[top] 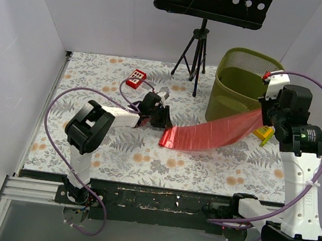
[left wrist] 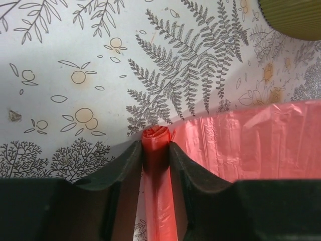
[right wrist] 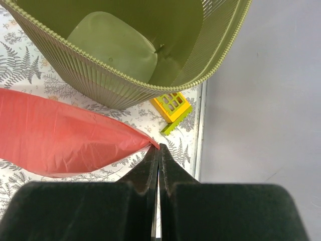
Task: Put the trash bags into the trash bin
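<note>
Table [top: 116, 150]: covered in a fern-and-flower print. Its near edge shows along the rail, between the arm bases.
Trash bin [top: 235, 88]: stands upright at the far right of the table. The right arm covers part of its right wall. From the right wrist only part of the rim and floor show, and nothing can be seen inside.
Music stand [top: 210, 3]: dark and perforated, cut off by the top edge of the overhead view. Its tripod [top: 197, 54] is planted at the back of the table, just left of the bin.
Trash bags [top: 212, 133]: a red film strip stretched from the table centre up to the bin's front. It lies outside the bin, and its left end is a tight roll. I cannot tell whether it is one bag or several.
Left gripper [left wrist: 156, 145]: jaws pressed against both sides of the roll. The roll's lower length is lost between the fingers.
Right gripper [right wrist: 158, 150]: jaws together, pinching the film's pointed tip just in front of the bin.
Red box [top: 135, 78]: at the back left, with white buttons too small to read.
Yellow-green block [right wrist: 172, 106]: beside the bin's base, partly hidden by it.
</note>
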You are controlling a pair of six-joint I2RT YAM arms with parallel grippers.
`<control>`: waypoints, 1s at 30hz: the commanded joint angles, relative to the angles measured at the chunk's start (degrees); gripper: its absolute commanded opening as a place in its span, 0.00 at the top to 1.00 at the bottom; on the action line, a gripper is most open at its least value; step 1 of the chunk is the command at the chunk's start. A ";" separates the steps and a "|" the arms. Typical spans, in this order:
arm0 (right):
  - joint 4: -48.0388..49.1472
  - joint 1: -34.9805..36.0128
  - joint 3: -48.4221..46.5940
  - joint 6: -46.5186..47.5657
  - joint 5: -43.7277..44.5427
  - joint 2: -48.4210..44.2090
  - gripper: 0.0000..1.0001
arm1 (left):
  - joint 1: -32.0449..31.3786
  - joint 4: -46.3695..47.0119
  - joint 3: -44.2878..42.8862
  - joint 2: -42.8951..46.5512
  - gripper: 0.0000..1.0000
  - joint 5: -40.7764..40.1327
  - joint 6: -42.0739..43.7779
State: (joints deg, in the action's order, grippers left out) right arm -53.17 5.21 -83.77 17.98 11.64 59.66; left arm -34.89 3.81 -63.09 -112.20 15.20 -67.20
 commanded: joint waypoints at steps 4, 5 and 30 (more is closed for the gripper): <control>2.46 -0.29 2.46 -0.05 -3.44 -2.09 0.99 | -1.32 -15.86 4.73 -6.89 0.96 -8.26 3.13; 1.67 -0.29 2.47 0.39 -6.51 -2.18 0.96 | -1.32 -15.94 4.73 -6.54 1.00 -8.78 3.21; 26.17 24.85 23.72 -1.72 -22.55 23.66 0.10 | 17.32 -12.08 23.62 20.44 1.00 -1.06 6.91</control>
State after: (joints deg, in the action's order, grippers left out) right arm -35.16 30.39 -63.22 21.61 -20.38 82.46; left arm -17.93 -1.17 -43.64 -93.56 16.91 -63.90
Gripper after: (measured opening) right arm 0.891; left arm 0.098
